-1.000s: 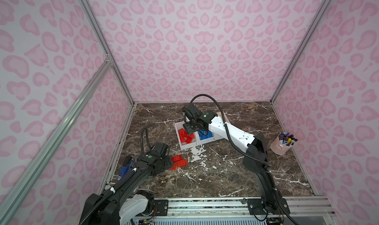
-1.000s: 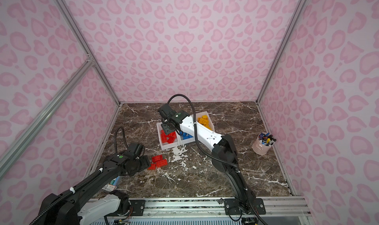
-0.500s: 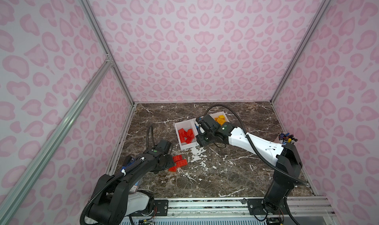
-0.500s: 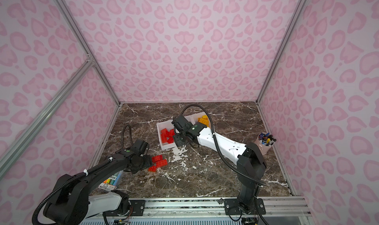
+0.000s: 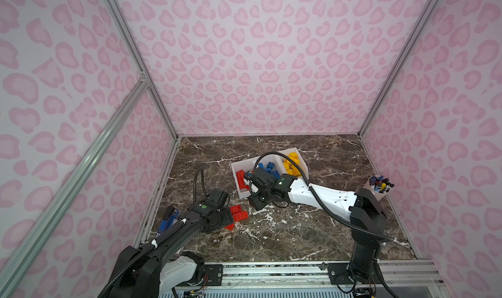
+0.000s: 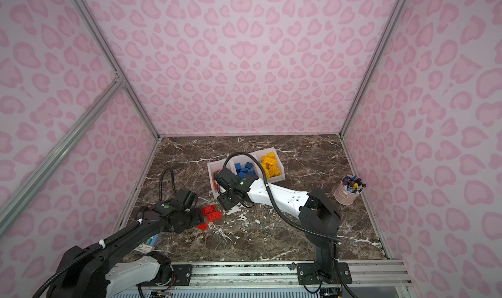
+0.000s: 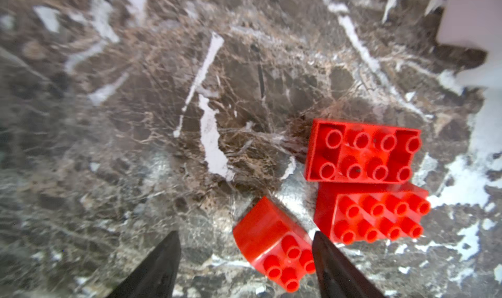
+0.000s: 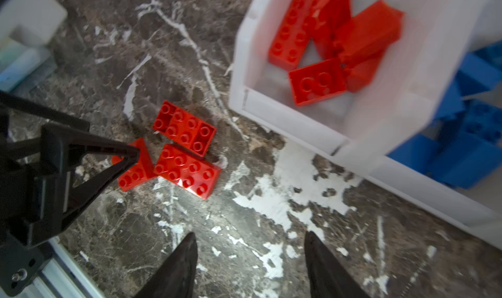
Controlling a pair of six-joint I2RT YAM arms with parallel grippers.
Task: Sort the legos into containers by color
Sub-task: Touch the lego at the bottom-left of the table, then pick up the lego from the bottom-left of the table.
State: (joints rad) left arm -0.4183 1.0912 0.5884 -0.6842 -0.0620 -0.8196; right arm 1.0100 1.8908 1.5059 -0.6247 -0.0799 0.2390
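**Three red legos loose at the left pincer, both pincers empty**

Left pincer (image 7: pixel 245 237): spread wide, low over the tabletop (image 7: pixel 135 106), gripping nothing. Between its black fingers (image 7: pixel 163 269), close against one of them, a small red lego (image 7: pixel 274 250) with a rounded end, studs up. Touching that finger or not: cannot tell. Just past the same finger's tip, the nearer long red lego (image 7: pixel 377 215), studs up. Right behind it, edge to edge, the farther long red lego (image 7: pixel 362 155). All three flat on the tabletop, none lifted.

Right pincer (image 8: pixel 250 235): parted, not as wide as the left, holding nothing, over bare tabletop. Ahead of it and off to one side, the three loose legos with the left pincer's finger over the small one. Ahead on the opposite side, near, the row of three white containers (image 8: pixel 285 120).

In the container closest to the right pincer, red legos (image 8: pixel 317 84). In the middle one, blue legos (image 5: pixel 267 166). In the one farthest from it, yellow legos (image 5: pixel 292 162).

Well apart from both pincers, beyond the right arm's elbow, a cup of pens (image 5: pixel 377 186).
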